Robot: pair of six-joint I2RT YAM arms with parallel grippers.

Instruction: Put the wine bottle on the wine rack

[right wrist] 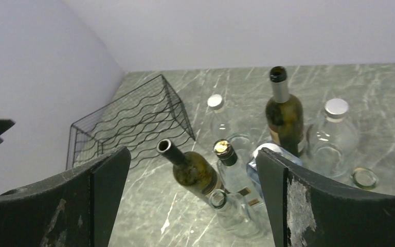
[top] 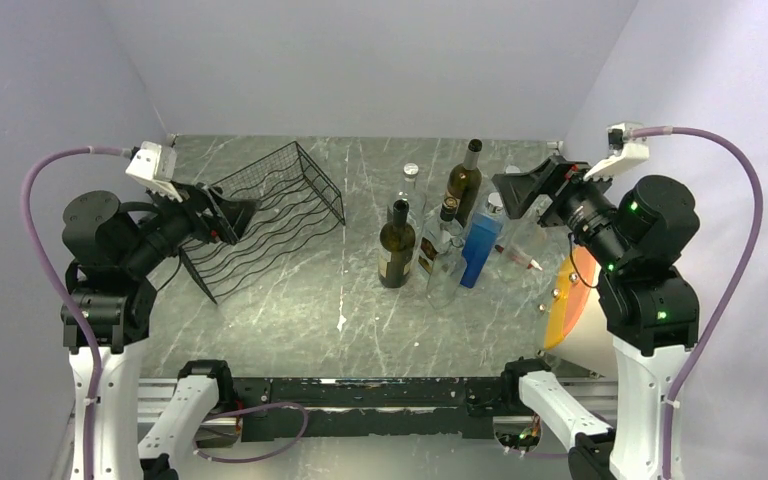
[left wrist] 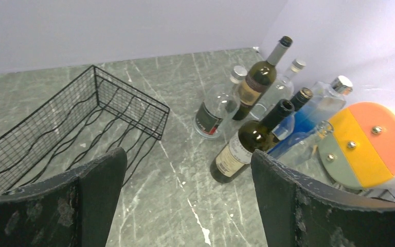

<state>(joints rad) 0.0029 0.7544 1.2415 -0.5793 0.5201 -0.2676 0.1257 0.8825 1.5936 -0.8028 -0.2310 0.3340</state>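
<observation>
As the top view shows, the left gripper (top: 243, 216) is spread at the rack (top: 280, 200), well above it; the wine bottle (top: 397, 245) stands well apart, nearer the spread right gripper (top: 512, 192). From the left wrist, both are seen ahead. From the right wrist, it is framed between parted fingers (right wrist: 103, 206).

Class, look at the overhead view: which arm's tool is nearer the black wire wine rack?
Left. The left tool hangs above the wine rack's left side; the right tool is across the table, beyond the standing bottles.
</observation>
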